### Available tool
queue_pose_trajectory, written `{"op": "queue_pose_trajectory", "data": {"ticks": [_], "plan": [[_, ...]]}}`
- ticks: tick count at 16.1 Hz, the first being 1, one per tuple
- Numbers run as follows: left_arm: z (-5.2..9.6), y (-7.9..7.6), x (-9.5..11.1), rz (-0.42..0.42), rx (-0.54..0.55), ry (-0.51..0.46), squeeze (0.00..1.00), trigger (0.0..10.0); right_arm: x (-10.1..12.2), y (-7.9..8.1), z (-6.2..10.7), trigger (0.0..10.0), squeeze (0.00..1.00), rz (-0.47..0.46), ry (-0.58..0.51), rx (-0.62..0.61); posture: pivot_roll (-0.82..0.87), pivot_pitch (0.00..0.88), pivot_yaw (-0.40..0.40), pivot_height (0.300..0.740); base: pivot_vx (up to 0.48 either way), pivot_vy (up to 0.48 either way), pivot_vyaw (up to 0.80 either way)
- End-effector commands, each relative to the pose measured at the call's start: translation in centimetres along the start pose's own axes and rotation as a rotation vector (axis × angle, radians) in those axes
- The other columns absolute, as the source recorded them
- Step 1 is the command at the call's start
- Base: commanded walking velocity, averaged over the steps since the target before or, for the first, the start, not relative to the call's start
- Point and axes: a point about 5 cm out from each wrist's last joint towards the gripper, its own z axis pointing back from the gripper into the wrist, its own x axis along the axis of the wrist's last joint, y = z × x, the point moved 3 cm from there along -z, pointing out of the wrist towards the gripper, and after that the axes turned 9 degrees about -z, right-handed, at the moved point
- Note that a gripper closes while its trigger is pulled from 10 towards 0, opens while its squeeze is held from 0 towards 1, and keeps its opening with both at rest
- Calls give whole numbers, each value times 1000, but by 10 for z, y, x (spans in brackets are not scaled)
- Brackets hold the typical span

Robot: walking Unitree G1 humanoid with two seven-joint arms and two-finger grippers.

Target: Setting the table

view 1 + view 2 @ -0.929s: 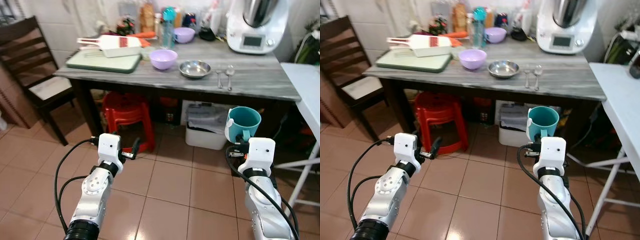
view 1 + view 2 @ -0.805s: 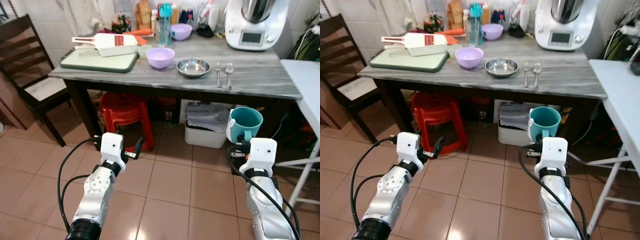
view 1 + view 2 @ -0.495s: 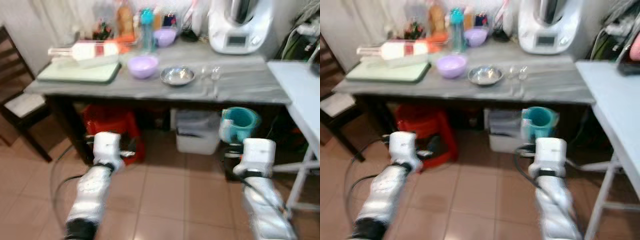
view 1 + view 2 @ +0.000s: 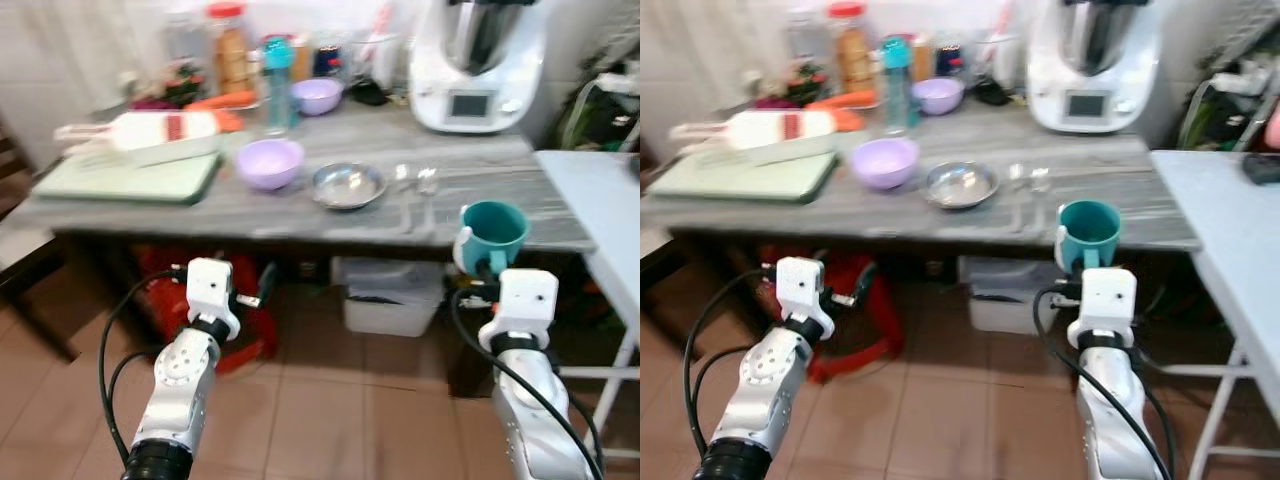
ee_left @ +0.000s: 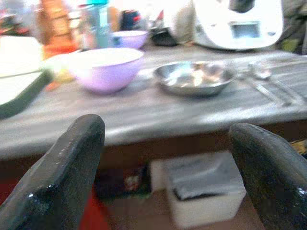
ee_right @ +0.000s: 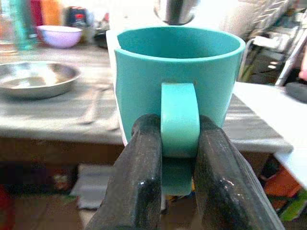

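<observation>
Just off the counter's front edge, toward its right end, a teal mug (image 4: 493,232) hangs upright in the right pincer (image 6: 178,143), whose two black fingers pinch the handle from both sides. The mug's mouth faces up and its handle points back at the wrist. It has not yet been set down. The grey counter (image 4: 480,195) lies straight ahead of it and a little beyond, so the coming move looks like a short reach forward, with enough lift for the mug's base to pass over the edge.

A fork (image 4: 402,183) and spoon (image 4: 427,181) lie side by side near that landing spot, with a steel bowl (image 4: 347,185) just to their left and a purple bowl (image 4: 271,162) further left. A white kitchen machine (image 4: 478,62) stands at the back.

The left pincer (image 5: 163,163) is spread wide and holds nothing, low before the counter, facing the two bowls. The right arm is plainly the nearer one for placing the mug.
</observation>
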Motion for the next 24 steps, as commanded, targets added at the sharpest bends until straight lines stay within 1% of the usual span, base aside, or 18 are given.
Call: {"op": "queue_pose_trajectory", "data": {"ticks": [1,4,5,6,9,12,15,16,18,20,22,23,24], "plan": [[2,-3,-4,4,-6,17,0,10000,6,-3,1,10000,0,10,-15,-1,-83,0,27,740,480,0,0],[1,-7,-3,12,-15,17,0,10000,6,0,1,10000,0,24,-20,6,-93,0,31,740,480,0,0],[0,-12,0,23,-27,12,0,10000,9,2,0,10000,0,21,-27,7,-95,0,33,740,480,0,538],[-1,-13,0,22,-31,12,0,10000,9,2,0,10000,0,16,-28,5,-95,0,34,740,480,0,538],[0,-16,-1,27,-39,17,0,10000,9,2,-1,10000,0,12,-26,4,-94,0,33,740,480,0,0],[2,-18,-1,44,-36,17,0,10000,9,2,-1,10000,0,10,-23,6,-92,0,29,740,422,0,0],[5,-19,-2,34,-41,20,0,10000,9,3,-1,10000,0,10,-21,11,-89,0,26,740,278,0,0],[5,-18,-2,50,-35,16,0,10000,9,4,-2,10000,0,10,-21,13,-88,0,25,740,304,0,0],[7,-15,1,64,-13,2,0,10000,9,4,-2,10000,0,2,-22,16,-88,0,25,740,0,0,0],[14,-14,3,40,-10,-12,0,10000,10,4,-1,10000,0,-10,-26,17,-87,0,26,740,0,0,0],[24,-13,7,18,-21,-34,0,10000,10,3,-1,10000,0,-14,-26,14,-85,0,26,740,0,0,0],[29,-12,6,2,-38,-28,0,10000,10,2,-1,10000,0,-11,-26,13,-82,0,27,740,0,0,0],[34,-11,4,6,-51,-21,0,10000,11,0,-3,10000,0,-9,-25,15,-82,0,27,740,0,0,0]]}}
